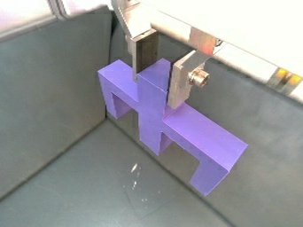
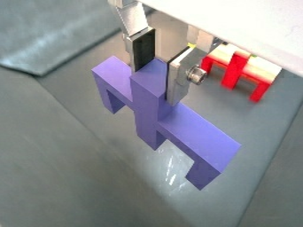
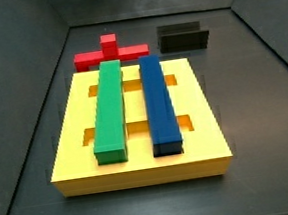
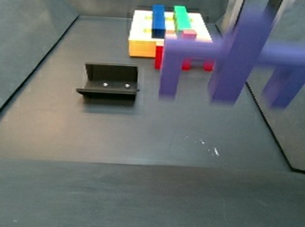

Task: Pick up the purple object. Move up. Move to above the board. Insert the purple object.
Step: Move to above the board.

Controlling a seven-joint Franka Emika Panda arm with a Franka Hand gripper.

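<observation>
The purple object [image 1: 166, 120] hangs in the air above the grey floor, and my gripper [image 1: 164, 64] is clamped on its central stem, one silver finger on each side, as both wrist views show. The wide crossbar runs across below the fingers, with its short prongs pointing down toward the floor. In a side view the purple object [image 4: 235, 57] looms large and blurred close to the camera, clear of the floor and well short of the board [image 4: 166, 30] far behind it.

My worry is the grip. The fingers [image 2: 180, 75] hold only the narrow stem while the long crossbar sticks out far to both sides, so I judge any quick swing could twist the piece between the pads. A tilted piece would then catch on the board's edge or on the bars rather than drop in.

The board [image 3: 142, 150] already carries a green bar [image 3: 109, 109] and a dark-blue bar [image 3: 159, 102] lying side by side, so the purple object has to come down squarely across them. The red cross [image 3: 109, 54] lies just behind the board and the black box [image 3: 185, 37] is near it; a low path could clip either. I would stay high until directly over the board.
</observation>
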